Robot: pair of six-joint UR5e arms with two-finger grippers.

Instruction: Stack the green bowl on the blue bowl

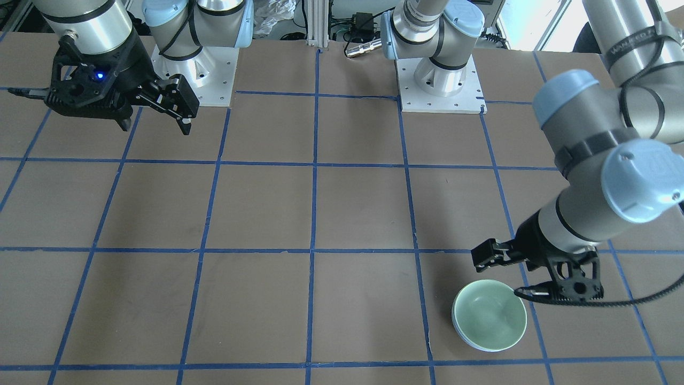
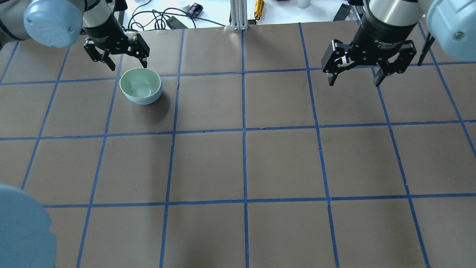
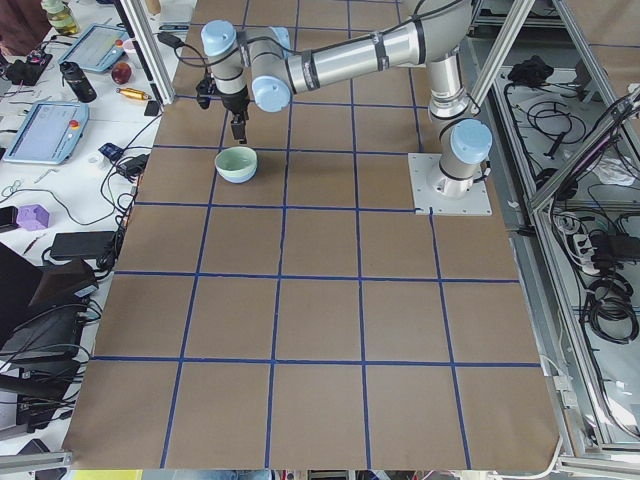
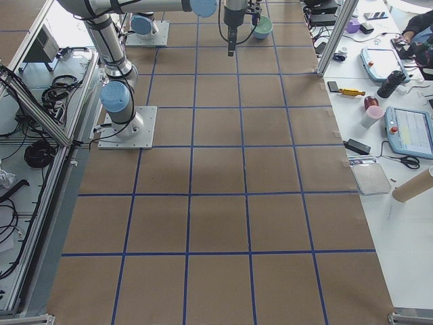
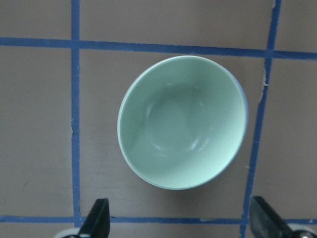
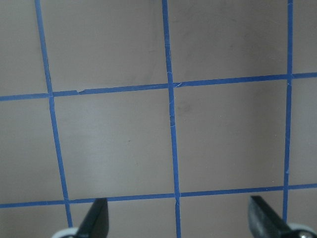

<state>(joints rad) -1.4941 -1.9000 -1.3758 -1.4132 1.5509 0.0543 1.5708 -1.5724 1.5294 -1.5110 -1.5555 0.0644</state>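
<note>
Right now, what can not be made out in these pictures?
- Blue bowl: nearly all hidden under the green bowl in the overhead view; only a sliver shows.
- Left gripper: the left wrist view's bottom edge cuts its fingers.
- Exterior right view: both bowls too small.

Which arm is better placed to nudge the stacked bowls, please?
Left: the left end effector, open, hangs beside the green bowl nested in the blue bowl; the right end effector is far off.

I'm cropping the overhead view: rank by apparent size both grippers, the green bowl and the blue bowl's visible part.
1. Right gripper, possibly just nearer the camera.
2. Left gripper.
3. Pale mint-green glossy ceramic bowl.
4. Light blue glossy ceramic bowl, only a sliver showing beneath the green one.
</note>
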